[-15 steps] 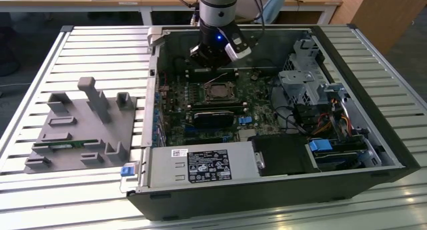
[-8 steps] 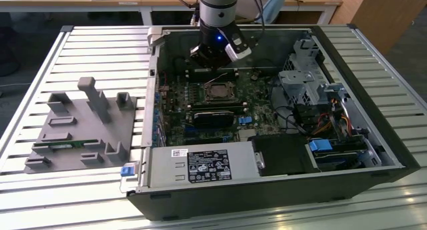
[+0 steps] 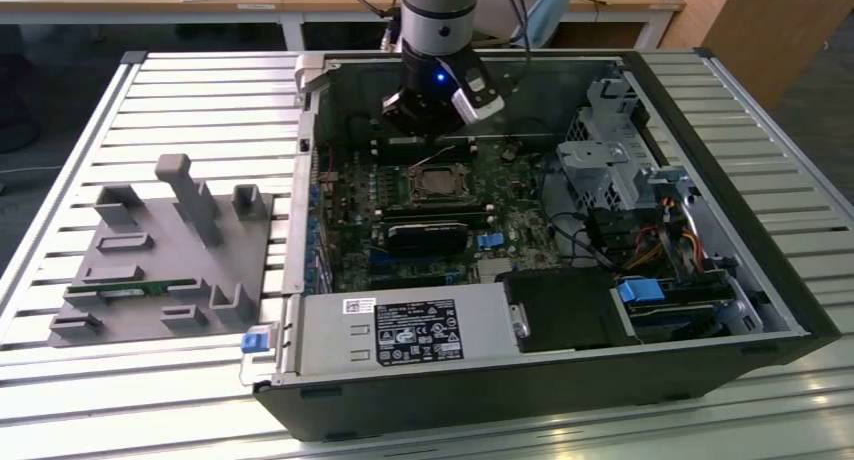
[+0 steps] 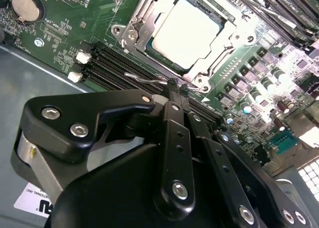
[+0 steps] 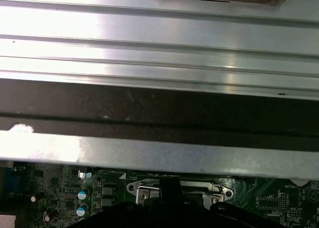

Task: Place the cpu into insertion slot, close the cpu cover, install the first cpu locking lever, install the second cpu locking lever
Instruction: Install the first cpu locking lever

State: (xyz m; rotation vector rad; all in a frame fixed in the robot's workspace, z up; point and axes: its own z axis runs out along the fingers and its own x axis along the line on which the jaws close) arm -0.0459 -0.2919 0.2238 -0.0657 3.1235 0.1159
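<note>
The cpu (image 4: pixel 192 31), a pale silver square, lies in the insertion slot (image 3: pixel 434 185) on the green board. The cpu cover (image 4: pixel 137 26), a silver frame, lies flat around it. A thin wire locking lever (image 4: pixel 144 80) stands raised, slanting from the socket's corner out over the memory slots. My gripper (image 4: pixel 174 86) has its black fingers shut on the end of this lever. In the exterior view the gripper (image 3: pixel 434 120) hangs inside the open computer case, just behind the socket. In the first wrist view the cover's edge (image 5: pixel 179 190) shows beyond the dark gripper body.
Long black memory slots (image 4: pixel 114 68) run under the lever. A black card (image 3: pixel 427 238), the labelled power supply (image 3: pixel 407 330) and a drive cage (image 3: pixel 601 165) crowd the case. A grey parts fixture (image 3: pixel 160 250) sits on the slatted table at the exterior view's left.
</note>
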